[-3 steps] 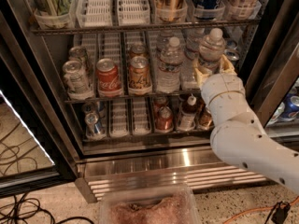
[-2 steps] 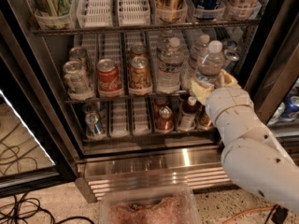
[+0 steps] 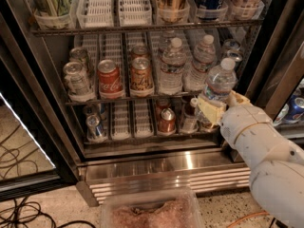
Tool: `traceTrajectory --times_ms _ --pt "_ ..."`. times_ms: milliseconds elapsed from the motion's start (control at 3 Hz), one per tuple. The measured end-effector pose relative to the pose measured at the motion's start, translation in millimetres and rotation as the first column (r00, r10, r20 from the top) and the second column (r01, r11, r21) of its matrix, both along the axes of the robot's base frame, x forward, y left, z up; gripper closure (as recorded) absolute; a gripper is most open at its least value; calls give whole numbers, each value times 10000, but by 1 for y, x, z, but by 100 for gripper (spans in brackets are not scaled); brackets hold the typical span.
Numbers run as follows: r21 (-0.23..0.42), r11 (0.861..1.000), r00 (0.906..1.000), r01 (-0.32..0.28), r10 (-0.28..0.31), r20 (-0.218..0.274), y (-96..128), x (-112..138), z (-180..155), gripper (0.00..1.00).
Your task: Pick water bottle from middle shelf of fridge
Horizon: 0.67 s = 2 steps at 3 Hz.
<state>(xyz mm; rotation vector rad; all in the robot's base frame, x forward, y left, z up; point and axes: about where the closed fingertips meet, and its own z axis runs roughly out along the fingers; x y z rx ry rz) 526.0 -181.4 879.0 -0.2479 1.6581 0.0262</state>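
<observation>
My gripper (image 3: pixel 222 103) is at the right of the open fridge (image 3: pixel 52 99), in front of the right end of the middle shelf (image 3: pixel 118 99). It is shut on a water bottle (image 3: pixel 219 82), clear and ribbed with a white cap, held upright just in front of the shelf's front edge. Two yellowish fingers show around the bottle. Two more water bottles (image 3: pixel 172 66) (image 3: pixel 201 61) stand on the middle shelf to the left of the held one. My white arm (image 3: pixel 266 160) comes in from the lower right.
The middle shelf also holds silver cans (image 3: pixel 76 77), a red cola can (image 3: pixel 108 77) and a brown can (image 3: pixel 141 75). The bottom rack holds cans (image 3: pixel 167 120) and a small brown-liquid bottle (image 3: pixel 190 114). A steel grille (image 3: pixel 166 177), a plastic tub (image 3: pixel 152 212) and floor cables (image 3: pixel 19 208) lie below.
The gripper has drawn the water bottle toward the camera and a little to the right and down, off the front of the middle shelf. The arm has pulled back with it.
</observation>
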Motion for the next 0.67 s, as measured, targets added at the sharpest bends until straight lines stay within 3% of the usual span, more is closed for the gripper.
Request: traceTrajectory --times_ms 667 --pt "441 9980 9967 -443 471 -655 3 -6 -14 100"
